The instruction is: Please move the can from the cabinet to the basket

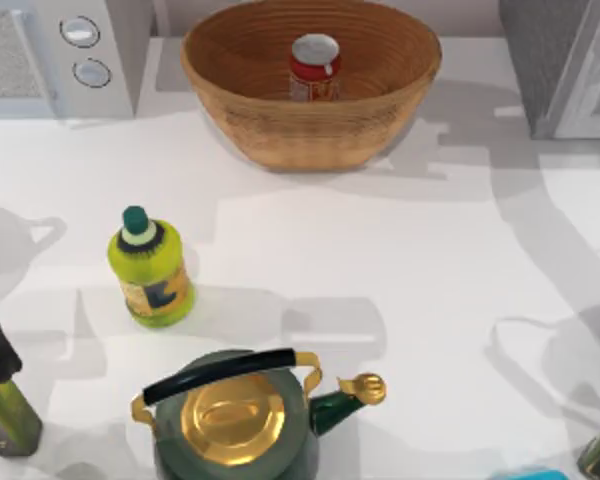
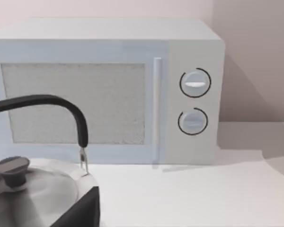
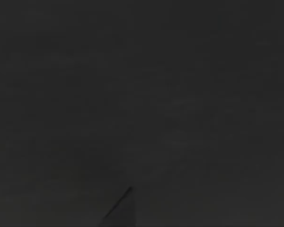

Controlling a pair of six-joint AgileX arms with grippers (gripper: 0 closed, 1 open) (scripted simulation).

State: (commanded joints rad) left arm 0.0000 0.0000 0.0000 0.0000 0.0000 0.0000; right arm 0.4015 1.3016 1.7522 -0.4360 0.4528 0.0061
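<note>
Right-tool view dark; can in basket

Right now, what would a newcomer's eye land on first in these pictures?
Probably the basket at the table's far middle, with the red can standing upright inside it. Next comes the green kettle with its gold lid at the near edge, and the yellow-green bottle just beyond it toward the left. The right wrist view is dark.

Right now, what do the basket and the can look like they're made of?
Basket: woven wicker, probably, tan and matte, with ribbed coiled rows on its sides. Can: likely metal, going by its shiny silver top; red body with a paper-like label band.
</note>
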